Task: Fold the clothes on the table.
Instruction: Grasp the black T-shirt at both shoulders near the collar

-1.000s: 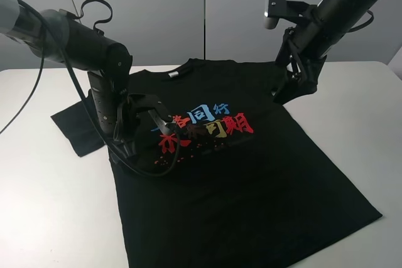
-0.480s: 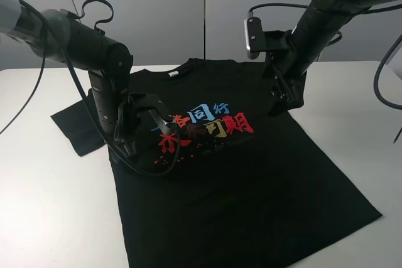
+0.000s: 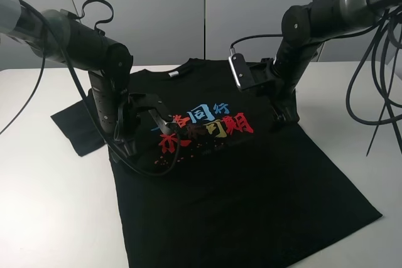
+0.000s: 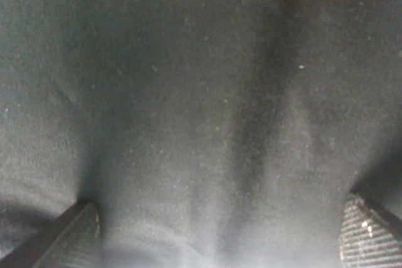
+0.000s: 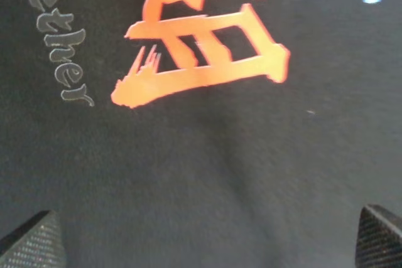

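Left wrist view shows the left tool spread wide, with its two dark fingers far apart and only black cloth of the T-shirt between them. The tool grasps nothing. The cloth is very near to the camera and blurred, with a soft crease running between the fingers, and I cannot tell if the tips really touch it. In the right wrist view the right tool is also fully spread and empty. It hangs close over the chest print, where one orange-red character and some grey letters are seen on the black cloth; contact I also cannot tell here. From the exterior high view, the T-shirt lies flat and face up on the white bench, with the collar toward the far edge and the hem toward the near edge, turned a little. The left tool stands over the shirt beside the left end of the coloured print, near the sleeve that lies spread out on the bench. The right tool stands at the right end of the print. Behind the bench are plain grey wall panels, and black cables hang down from the right arm.
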You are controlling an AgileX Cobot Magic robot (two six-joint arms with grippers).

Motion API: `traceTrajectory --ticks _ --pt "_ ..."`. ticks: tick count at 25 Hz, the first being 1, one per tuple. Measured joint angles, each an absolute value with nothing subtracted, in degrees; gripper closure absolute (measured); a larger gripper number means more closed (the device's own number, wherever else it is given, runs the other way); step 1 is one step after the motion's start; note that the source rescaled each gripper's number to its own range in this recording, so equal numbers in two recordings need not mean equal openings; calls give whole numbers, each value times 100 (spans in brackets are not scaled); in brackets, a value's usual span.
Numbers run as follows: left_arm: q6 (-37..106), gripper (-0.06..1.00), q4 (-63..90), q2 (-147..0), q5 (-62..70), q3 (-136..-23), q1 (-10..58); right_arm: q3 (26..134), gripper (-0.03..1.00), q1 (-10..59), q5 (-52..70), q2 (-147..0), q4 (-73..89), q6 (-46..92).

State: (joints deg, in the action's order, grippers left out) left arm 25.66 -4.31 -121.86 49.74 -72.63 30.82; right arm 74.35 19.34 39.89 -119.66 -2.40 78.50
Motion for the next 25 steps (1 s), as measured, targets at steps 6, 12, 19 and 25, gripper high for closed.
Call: traceTrajectory --ticks 6,12,19,25 --pt "2677 -5 -455 -12186 4964 -7263 3094 7435 -3 1934 3772 -12195 -707 7718" --pt "2862 -5 -632 -12209 4951 -7263 3270 7445 -3 1934 3586 -12217 -760 7592" --pt "2853 -4 -683 -12211 4987 -7263 3442 7445 -3 1934 3389 -12217 -753 7603" --pt "2660 -4 -649 -12298 5087 -7284 3423 7445 -3 1934 3116 -12231 -343 7603"
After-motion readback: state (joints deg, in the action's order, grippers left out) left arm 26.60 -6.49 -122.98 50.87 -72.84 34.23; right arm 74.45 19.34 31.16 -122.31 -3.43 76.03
